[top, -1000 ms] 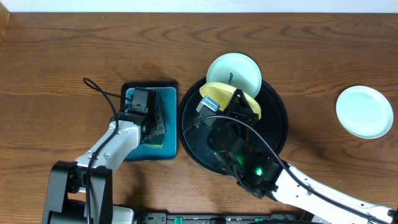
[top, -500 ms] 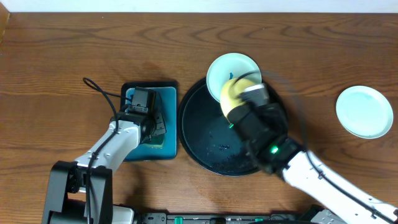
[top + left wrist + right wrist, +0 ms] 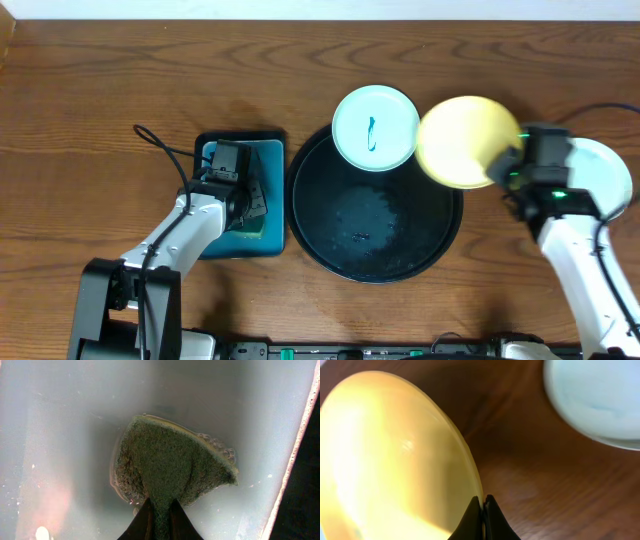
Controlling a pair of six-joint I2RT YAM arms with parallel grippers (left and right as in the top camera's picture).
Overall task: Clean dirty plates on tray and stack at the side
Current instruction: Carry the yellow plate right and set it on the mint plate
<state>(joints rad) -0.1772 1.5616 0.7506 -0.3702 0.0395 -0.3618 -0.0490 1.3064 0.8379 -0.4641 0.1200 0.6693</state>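
Note:
My right gripper point(image 3: 503, 163) is shut on the rim of the pale yellow plate point(image 3: 462, 140) and holds it in the air over the right edge of the large round black tray point(image 3: 372, 225). The wrist view shows the yellow plate point(image 3: 390, 460) pinched between the fingers point(image 3: 483, 502). A mint-white plate with a blue mark point(image 3: 374, 127) rests on the tray's far rim. Another mint-white plate point(image 3: 608, 175) lies on the table at the right, partly hidden by my right arm; it shows in the wrist view point(image 3: 600, 395). My left gripper point(image 3: 161, 510) is shut on a green sponge point(image 3: 170, 460).
The teal rectangular tray point(image 3: 268, 200) with black rim sits left of the round tray, holding water in which the sponge rests; my left gripper point(image 3: 232, 175) is over it. A black cable point(image 3: 160, 145) loops beside the left arm.
My right arm has swung from over the tray's middle to the right, carrying the yellow plate toward the mint plate at the right. The left arm has not moved.

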